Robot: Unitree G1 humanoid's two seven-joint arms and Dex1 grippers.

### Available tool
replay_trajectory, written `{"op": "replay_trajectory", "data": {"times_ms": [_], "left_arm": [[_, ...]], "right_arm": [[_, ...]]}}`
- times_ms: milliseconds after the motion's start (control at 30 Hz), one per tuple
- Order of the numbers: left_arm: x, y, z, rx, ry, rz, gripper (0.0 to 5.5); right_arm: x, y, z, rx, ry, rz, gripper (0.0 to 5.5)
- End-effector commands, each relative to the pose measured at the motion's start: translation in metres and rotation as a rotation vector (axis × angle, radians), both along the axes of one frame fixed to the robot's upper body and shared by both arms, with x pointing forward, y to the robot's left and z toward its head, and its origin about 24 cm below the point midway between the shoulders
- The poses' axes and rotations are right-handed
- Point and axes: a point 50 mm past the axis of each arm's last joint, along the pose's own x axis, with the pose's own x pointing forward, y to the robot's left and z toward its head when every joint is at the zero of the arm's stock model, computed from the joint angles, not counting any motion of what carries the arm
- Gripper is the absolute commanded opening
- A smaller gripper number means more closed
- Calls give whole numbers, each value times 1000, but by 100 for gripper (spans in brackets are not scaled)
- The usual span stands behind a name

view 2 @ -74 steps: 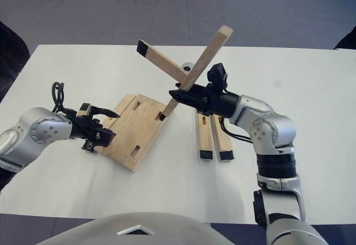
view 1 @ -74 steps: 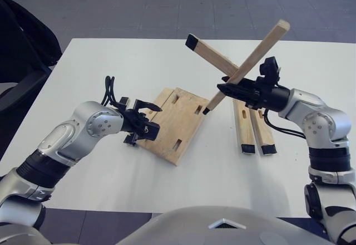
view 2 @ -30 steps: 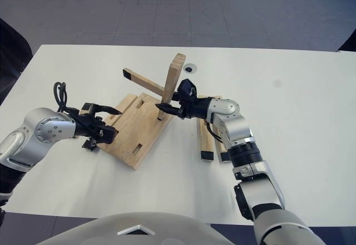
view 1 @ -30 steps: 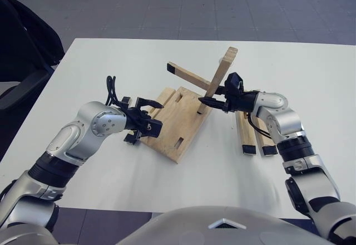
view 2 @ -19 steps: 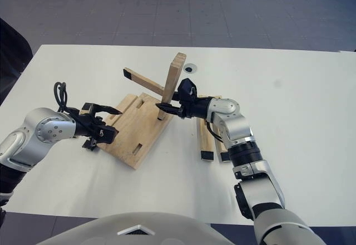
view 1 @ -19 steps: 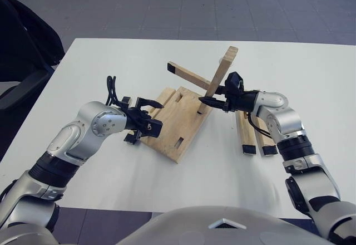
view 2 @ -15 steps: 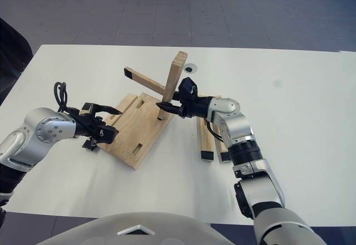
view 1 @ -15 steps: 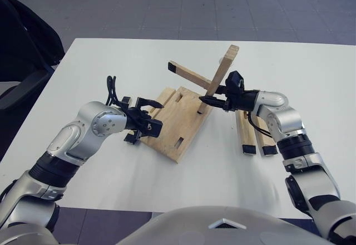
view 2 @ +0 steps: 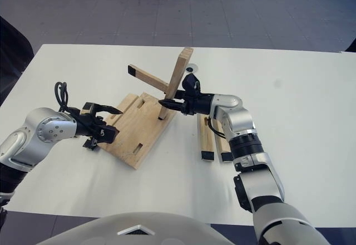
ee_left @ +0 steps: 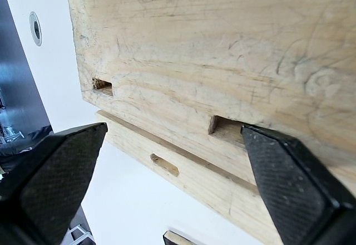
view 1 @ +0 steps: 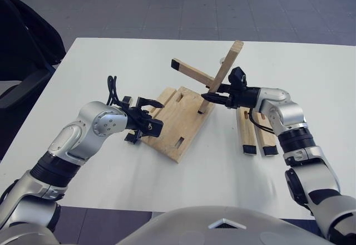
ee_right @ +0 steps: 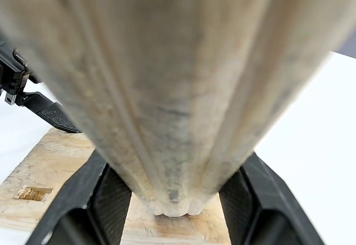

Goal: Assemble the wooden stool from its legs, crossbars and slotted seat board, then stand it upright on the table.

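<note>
Left eye view: seat board [view 1: 181, 123] lying on surface [view 1: 111, 61], left pincer [view 1: 146, 114] spread astride its left edge; right pincer [view 1: 207, 97] pinching crossed legs [view 1: 222, 75], lower end at the board's right-edge slot [view 1: 198, 110]; advisable to brace board, square the end over slot, press down gently.

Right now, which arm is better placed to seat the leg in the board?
Right. The right end effector is shut on the leg, whose lower tip is at the board. The left end effector is open at its left edge.
</note>
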Motion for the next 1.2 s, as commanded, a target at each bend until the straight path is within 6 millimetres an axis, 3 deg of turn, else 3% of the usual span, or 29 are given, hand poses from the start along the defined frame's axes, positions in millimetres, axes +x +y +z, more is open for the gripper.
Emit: {"op": "replay_trajectory", "data": {"times_ms": [33,433,767,1100,1200], "left_arm": [[-17,-6,-34,2,153,-8,448],[-19,-6,-34,3,159,-10,448],[-20,-6,-37,2,166,-6,448],[-20,-6,-37,3,159,-1,448],[-20,-6,-38,3,158,0,448]], "right_arm": [[-4,-11,-24,-87,107,-42,203],[-5,-12,-26,-73,129,-43,203],[-2,-6,-3,40,104,-20,203],[-7,-5,-3,15,45,-3,203],[-7,-4,-2,19,37,-4,278]]}}
